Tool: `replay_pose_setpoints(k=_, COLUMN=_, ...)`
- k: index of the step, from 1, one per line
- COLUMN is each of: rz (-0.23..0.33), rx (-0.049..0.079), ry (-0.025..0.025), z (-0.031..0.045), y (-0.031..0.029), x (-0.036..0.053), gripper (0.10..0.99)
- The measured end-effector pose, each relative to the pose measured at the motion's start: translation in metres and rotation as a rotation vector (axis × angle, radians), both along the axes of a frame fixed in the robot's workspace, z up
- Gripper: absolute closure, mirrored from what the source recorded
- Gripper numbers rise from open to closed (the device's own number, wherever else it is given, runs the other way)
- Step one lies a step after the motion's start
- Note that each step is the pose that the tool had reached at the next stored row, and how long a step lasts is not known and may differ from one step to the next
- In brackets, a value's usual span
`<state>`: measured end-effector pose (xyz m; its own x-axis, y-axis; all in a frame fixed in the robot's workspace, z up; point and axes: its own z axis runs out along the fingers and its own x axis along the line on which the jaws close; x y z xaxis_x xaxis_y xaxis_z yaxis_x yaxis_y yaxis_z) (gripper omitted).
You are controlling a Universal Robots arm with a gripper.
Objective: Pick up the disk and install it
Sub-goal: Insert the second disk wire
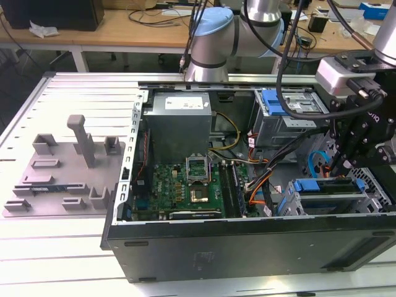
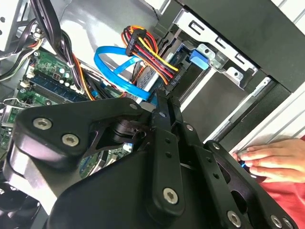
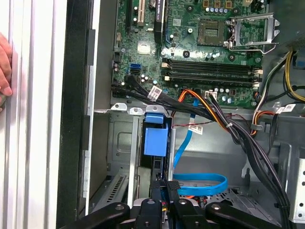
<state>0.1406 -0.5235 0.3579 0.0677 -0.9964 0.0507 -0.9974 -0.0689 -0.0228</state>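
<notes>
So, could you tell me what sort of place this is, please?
Probably a robotics lab or workshop: an open computer case on a slotted metal table, a grey fixture tray beside it, cable-strewn wooden benches behind.

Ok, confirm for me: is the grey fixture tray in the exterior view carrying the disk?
No: the grey fixture tray holds only a thin memory stick, while the disk sits in the computer case's drive cage.

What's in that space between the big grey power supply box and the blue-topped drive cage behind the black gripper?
In the exterior view, yellow and black cables cross the gap between the power supply and drive cage.
</notes>
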Motion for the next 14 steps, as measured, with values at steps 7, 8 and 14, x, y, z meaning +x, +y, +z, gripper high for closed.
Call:
replay_pose_setpoints(k=7, rz=-0.003, rx=0.0, ry=0.0, z=-0.0007, y=-0.0015, x=0.0003, gripper=0.925)
replay_pose_setpoints(k=8, rz=-0.003, rx=0.0, ry=0.0, z=-0.0007, y=-0.0015, x=0.0003, gripper=0.925)
replay_pose_setpoints(k=14, rz=-0.004, rx=0.0, ry=0.0, z=-0.0026, y=-0.0015, x=0.0005, gripper=0.925)
